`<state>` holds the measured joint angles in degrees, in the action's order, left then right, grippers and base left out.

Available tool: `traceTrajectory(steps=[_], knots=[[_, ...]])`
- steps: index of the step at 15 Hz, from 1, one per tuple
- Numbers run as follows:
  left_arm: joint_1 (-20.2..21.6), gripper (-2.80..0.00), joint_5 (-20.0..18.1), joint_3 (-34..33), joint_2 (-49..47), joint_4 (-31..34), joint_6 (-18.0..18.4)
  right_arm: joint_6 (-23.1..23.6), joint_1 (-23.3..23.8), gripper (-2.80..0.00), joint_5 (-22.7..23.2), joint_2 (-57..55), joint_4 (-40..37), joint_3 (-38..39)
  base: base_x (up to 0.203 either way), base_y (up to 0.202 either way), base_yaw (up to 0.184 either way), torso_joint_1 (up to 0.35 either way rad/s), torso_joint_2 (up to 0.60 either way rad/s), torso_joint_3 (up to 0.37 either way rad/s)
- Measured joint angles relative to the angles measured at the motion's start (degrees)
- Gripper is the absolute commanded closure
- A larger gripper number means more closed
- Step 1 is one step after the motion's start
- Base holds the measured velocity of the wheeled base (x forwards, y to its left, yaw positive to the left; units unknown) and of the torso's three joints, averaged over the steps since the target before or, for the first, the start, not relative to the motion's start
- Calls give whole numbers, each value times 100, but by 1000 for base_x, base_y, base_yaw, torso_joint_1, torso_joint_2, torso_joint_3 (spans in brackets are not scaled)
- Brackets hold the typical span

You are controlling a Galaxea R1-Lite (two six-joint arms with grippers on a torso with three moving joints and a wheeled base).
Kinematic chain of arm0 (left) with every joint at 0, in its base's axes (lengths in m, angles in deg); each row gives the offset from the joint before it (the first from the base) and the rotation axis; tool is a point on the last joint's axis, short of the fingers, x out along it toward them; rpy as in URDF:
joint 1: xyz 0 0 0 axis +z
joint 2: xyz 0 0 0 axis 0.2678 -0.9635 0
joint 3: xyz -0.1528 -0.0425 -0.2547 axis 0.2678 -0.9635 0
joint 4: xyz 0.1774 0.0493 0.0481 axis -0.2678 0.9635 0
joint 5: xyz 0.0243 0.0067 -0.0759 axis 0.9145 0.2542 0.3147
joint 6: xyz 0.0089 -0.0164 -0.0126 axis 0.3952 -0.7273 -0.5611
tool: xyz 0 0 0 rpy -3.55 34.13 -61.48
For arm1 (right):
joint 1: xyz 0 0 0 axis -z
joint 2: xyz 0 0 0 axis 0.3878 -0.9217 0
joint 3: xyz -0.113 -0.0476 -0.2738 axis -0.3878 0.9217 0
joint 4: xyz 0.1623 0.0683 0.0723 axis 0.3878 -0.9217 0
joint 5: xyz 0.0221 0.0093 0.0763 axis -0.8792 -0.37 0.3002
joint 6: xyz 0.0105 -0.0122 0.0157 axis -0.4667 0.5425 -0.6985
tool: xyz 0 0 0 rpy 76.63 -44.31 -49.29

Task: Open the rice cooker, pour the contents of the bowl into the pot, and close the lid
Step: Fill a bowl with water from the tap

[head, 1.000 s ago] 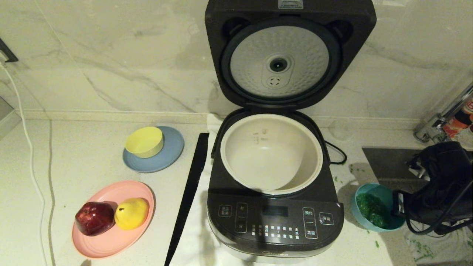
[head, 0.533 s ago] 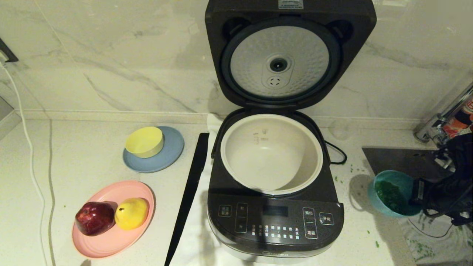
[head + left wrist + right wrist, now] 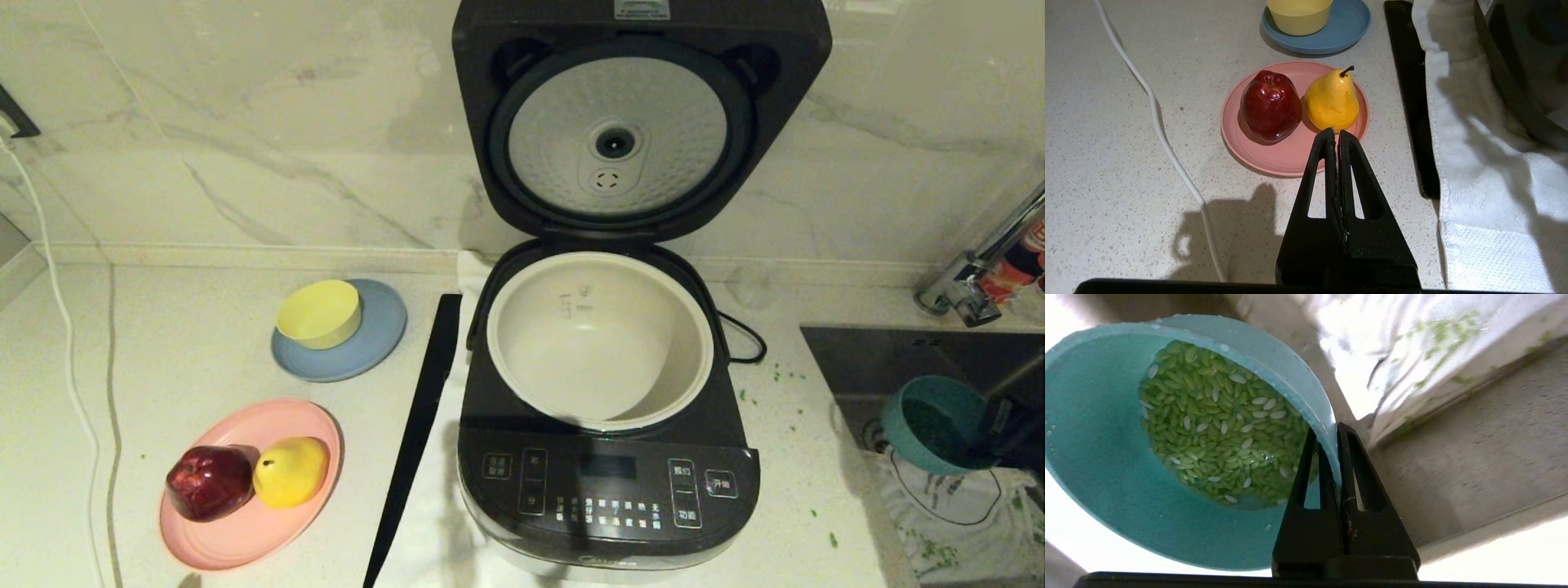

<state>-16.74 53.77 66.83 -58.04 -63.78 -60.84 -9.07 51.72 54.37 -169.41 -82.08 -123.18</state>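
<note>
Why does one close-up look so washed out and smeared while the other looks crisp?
Right wrist view: white glare blows out the corners around the bowl, and the background is streaked with blur, though the green grains stay sharp. Left wrist view: even light, a crisp gripper shadow on the counter.

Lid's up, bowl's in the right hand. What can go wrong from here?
1. The right hand pinches only the rim of the tilted bowl; it could slip or swing.
2. The bowl hangs over the sink, far from the pot; wet green grains may spill on the way, as stray bits on the counter suggest.
</note>
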Motion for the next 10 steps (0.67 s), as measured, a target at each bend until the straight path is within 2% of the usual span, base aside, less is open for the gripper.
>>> traceTrajectory(steps=[5, 10], knots=[[0, 0, 0, 0, -2, 0, 1, -27, 925, 0, 286, -648, -6, -438, 0, 0, 0, 0, 0, 0], [0, 0, -1, 0, -1, 0, -1, -41, 1452, 0, 437, -1053, -40, -829, 0, 0, 0, 0, 0, 0]])
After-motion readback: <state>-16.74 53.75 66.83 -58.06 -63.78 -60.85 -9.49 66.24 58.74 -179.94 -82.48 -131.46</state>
